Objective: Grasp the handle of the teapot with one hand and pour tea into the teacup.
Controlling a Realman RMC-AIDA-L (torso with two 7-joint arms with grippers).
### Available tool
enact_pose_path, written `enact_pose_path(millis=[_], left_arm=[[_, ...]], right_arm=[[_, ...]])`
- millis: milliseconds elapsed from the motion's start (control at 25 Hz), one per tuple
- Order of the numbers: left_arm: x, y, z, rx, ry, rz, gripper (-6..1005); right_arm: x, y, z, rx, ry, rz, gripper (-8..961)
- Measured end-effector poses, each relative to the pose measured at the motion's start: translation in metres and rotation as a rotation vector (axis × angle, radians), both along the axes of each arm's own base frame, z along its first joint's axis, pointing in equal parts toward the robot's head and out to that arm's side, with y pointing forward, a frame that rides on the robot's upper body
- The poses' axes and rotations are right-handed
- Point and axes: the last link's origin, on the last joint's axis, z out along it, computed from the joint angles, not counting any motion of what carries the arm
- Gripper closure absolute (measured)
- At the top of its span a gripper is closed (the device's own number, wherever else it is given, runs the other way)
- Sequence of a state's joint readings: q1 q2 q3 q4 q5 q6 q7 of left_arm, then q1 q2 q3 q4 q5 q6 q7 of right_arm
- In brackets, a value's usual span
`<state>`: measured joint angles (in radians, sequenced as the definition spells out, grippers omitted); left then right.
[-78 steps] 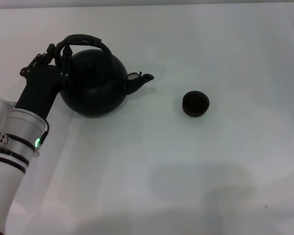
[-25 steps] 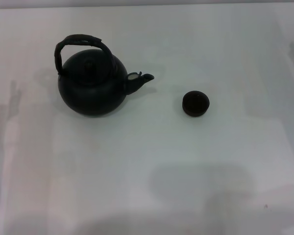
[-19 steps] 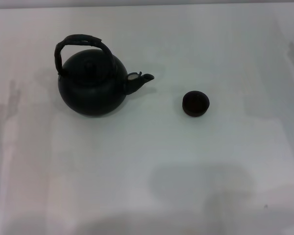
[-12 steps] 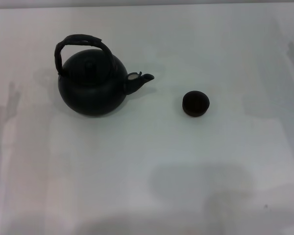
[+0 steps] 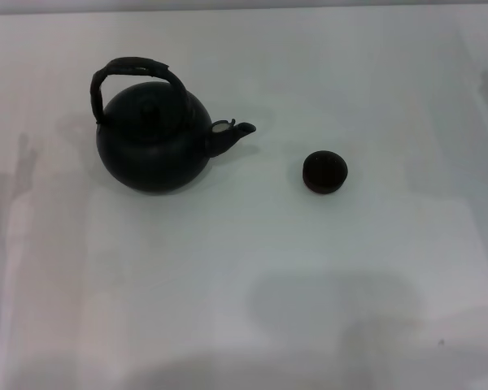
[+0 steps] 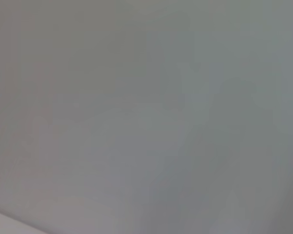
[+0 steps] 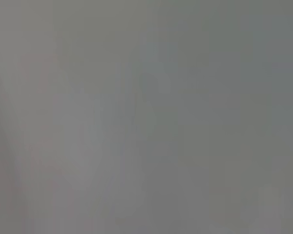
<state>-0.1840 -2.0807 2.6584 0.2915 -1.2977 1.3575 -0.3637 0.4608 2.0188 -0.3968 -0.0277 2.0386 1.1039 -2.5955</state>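
A large round black teapot [image 5: 153, 145] stands upright on the white table at the left of the head view. Its short spout [image 5: 233, 132] points right, towards the teacup. The thick arched handle [image 5: 132, 71] rises over the knobbed lid, and nothing holds it. The tiny dark teacup [image 5: 324, 172] sits on the table to the right of the spout, well apart from the pot. Neither gripper appears in any view. Both wrist views show only plain grey surface.
The white table [image 5: 252, 301] stretches around both objects, with soft shadows near its front edge. Nothing else stands on it.
About three seconds ago my left arm was at the teapot's handle. It has since left the view, and the pot stands where it did. The last second shows no movement in the head view.
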Motion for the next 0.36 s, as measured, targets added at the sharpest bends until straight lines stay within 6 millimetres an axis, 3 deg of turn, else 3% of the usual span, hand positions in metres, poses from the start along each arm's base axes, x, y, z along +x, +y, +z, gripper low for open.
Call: enact_pose_path(millis=[360], left_arm=[[0.0014, 0.0098, 0.0051, 0.011, 0.017, -0.013, 233]], right_arm=[[-0.0017, 0.0022, 0.0008, 0.006, 0.003, 0.004, 121]])
